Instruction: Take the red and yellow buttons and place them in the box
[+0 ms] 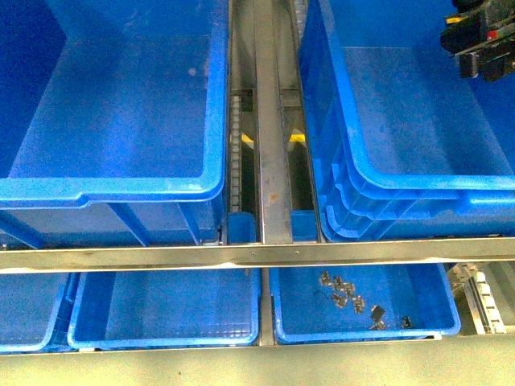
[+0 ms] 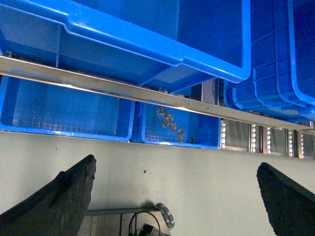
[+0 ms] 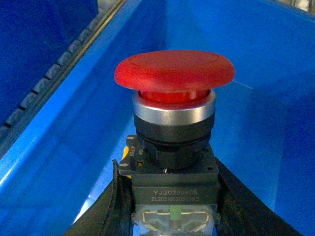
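A red mushroom-head push-button (image 3: 174, 78) with silver collar is pinched at its black body by the right fingers (image 3: 106, 211) over the deep blue plastic bin (image 1: 402, 178), while the left fingers (image 2: 59, 196) are spread above the pale worktop (image 2: 197, 177).

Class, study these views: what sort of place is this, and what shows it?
Likely a factory parts-sorting station: deep blue bins behind a metal rail, a tray of small metal parts, and a red push-button.
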